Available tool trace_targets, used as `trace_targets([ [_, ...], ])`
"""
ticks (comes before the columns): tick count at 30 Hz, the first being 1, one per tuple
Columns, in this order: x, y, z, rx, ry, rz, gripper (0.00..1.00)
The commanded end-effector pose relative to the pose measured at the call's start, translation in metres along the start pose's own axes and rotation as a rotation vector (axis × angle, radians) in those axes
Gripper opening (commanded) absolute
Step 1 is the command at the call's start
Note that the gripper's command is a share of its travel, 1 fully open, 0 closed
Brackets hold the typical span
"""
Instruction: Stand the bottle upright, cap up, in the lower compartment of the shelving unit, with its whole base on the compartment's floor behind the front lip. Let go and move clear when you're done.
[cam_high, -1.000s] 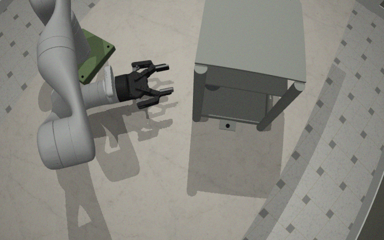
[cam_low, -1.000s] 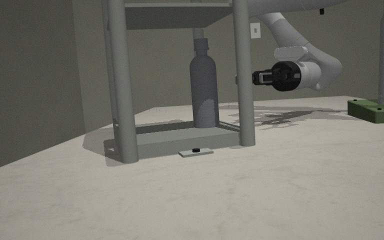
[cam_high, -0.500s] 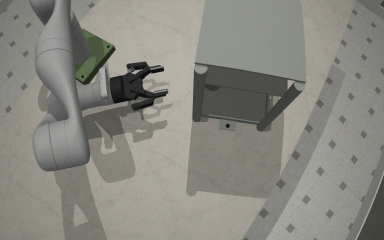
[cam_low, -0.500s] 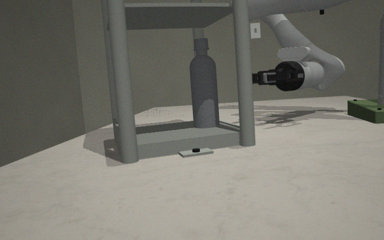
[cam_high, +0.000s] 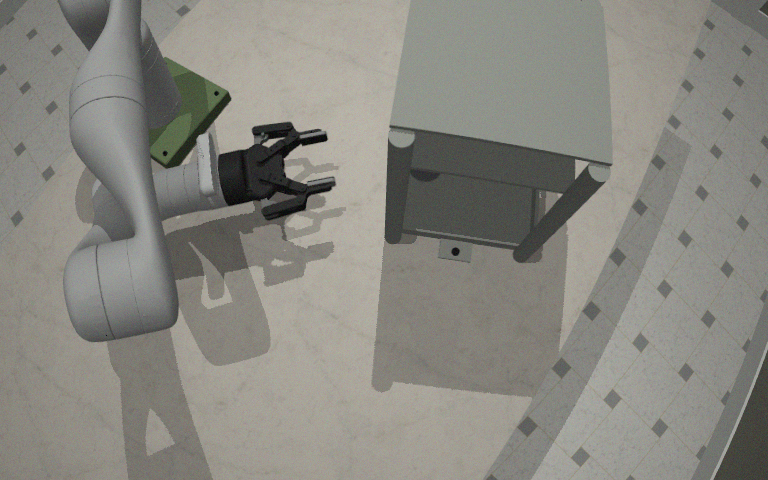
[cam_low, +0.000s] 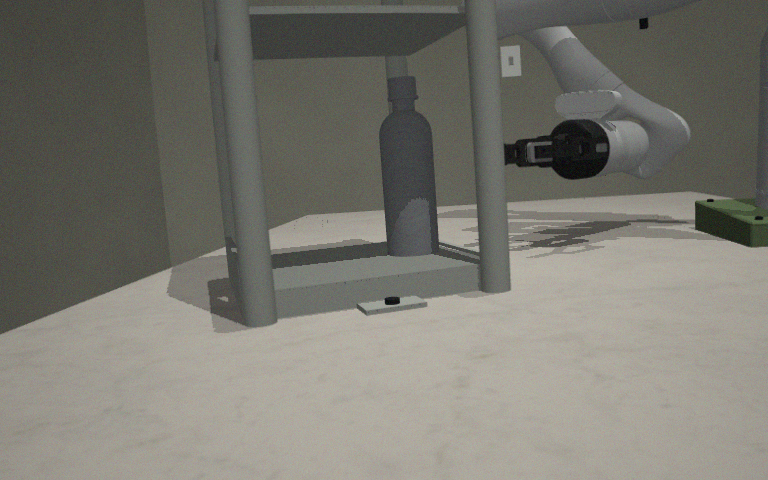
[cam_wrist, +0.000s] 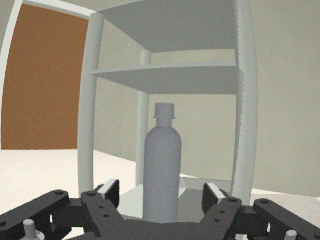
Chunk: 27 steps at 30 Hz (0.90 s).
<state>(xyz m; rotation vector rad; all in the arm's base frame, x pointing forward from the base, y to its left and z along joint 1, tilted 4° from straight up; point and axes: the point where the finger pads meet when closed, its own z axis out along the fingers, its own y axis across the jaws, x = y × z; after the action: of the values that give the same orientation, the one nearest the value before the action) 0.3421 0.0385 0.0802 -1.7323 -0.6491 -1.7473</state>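
The grey bottle (cam_low: 407, 169) stands upright, cap up, on the floor of the lower compartment of the grey shelving unit (cam_low: 362, 141). It also shows in the wrist view (cam_wrist: 162, 167), straight ahead inside the unit (cam_wrist: 170, 94). From above, the unit's top (cam_high: 501, 73) hides the bottle. My gripper (cam_high: 320, 159) is open and empty. It hangs level, pointing at the unit, well clear of its posts. In the exterior view the gripper (cam_low: 512, 153) sits to the right of the near post.
A small grey plate with a black knob (cam_low: 390, 304) lies on the table by the unit's base (cam_high: 454, 251). The arm's green base plate (cam_high: 186, 113) is behind the gripper. A brown door (cam_wrist: 40, 80) is far left.
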Motion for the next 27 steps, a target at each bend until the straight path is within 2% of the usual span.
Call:
trace_targets([
  [1,0.005,0.001,0.000,0.000,0.001,-0.003,0.72],
  [7,0.013,0.001,0.000,0.000,0.001,-0.003,0.72],
  [27,0.065,0.001,0.000,0.000,0.001,-0.003,0.72],
])
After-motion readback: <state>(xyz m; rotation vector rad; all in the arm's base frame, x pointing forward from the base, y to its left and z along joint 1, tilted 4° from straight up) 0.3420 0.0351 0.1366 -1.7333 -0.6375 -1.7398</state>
